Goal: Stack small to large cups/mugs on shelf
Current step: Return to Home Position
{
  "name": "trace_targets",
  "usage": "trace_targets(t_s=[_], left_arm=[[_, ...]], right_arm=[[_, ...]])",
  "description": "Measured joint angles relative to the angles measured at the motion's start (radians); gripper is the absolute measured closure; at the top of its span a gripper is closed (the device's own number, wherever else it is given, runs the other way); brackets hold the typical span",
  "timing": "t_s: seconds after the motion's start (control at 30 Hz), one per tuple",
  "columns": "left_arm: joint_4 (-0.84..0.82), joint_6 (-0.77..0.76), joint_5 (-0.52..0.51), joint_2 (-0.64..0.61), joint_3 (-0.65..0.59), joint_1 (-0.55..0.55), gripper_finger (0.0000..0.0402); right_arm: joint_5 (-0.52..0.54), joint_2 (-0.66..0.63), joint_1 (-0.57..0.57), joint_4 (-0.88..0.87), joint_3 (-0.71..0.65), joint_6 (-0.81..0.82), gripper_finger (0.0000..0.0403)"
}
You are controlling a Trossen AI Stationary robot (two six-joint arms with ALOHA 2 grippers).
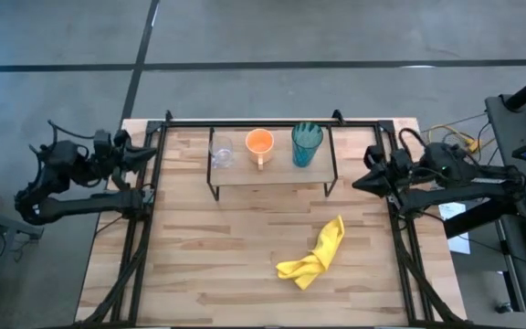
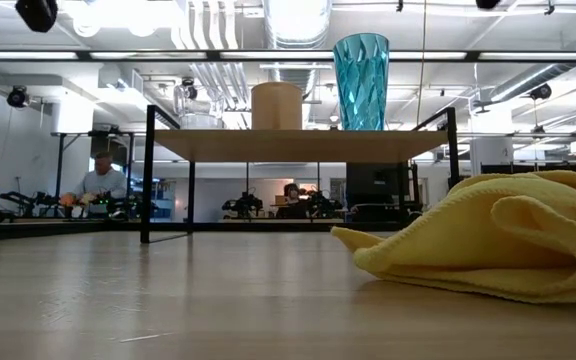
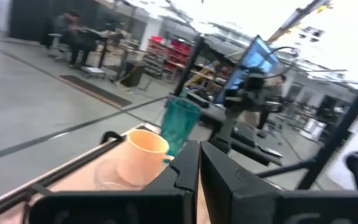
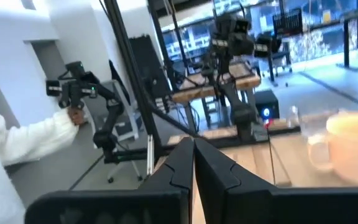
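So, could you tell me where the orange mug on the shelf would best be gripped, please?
Probably its rim, from straight above. The orange mug stands upright and open-topped on the shelf, with the glass cup and teal tumbler flanking it, so pinch the wall opposite the handle, clear of both neighbours.

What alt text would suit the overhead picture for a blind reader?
From above: a shelf holds a clear glass cup, an orange mug and a teal tumbler in a row. A yellow cloth lies on the table; the left arm and right arm rest at its sides.
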Motion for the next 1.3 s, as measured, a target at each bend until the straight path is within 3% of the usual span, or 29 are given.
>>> trace_targets(t_s=[0.3,0.47,1.07,1.3], left_arm=[[0.050,-0.027,0.050,-0.155,-0.127,0.000,0.0402],[0.055,-0.067,0.052,-0.235,-0.184,0.000,0.0402],[0.104,-0.105,0.074,-0.232,-0.264,0.000,0.0402],[0.149,-0.105,0.074,-0.232,-0.304,0.000,0.0402]], right_arm=[[-0.071,-0.072,0.000,0.241,-0.209,0.028,0.0394],[-0.075,-0.133,0.000,0.260,-0.292,0.093,0.0394],[-0.070,-0.498,-0.001,0.375,-0.539,0.160,0.0394],[-0.048,-0.496,-0.001,0.381,-0.615,0.237,0.0394]])
